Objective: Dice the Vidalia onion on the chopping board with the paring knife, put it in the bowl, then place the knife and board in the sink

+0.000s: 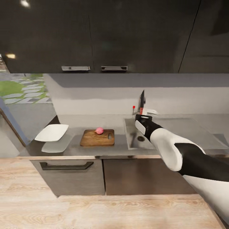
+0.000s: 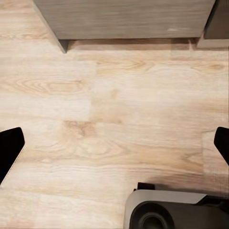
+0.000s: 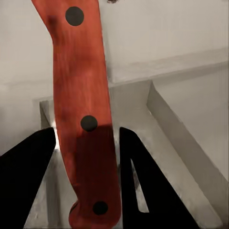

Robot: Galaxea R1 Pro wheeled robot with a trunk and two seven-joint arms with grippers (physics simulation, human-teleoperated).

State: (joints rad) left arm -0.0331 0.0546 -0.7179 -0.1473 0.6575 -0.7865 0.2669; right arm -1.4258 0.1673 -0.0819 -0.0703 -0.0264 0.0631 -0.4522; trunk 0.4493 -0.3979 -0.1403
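Note:
The pink Vidalia onion (image 1: 99, 130) rests whole on the far edge of the brown chopping board (image 1: 95, 139), on the grey countertop (image 1: 74, 149) left of the sink (image 1: 132, 135). My right gripper (image 1: 142, 115) hovers over the sink's back, shut on the paring knife (image 1: 142, 98), whose dark blade points straight up. In the right wrist view the knife's red-brown riveted handle (image 3: 83, 119) sits between the black fingers (image 3: 138, 167) of the right gripper (image 3: 86, 131), with the sink basin (image 3: 157, 124) beyond. The white bowl (image 1: 52, 132) stands left of the board. My left gripper (image 2: 114, 143) hangs open above the floor.
A chrome tap with a red knob (image 1: 134, 107) stands behind the sink. Dark wall cabinets (image 1: 95, 35) hang above the counter. Base cabinets (image 2: 124, 19) border the light wood floor (image 2: 114, 95), and my base (image 2: 162, 212) is close under the left gripper. A window is at far left.

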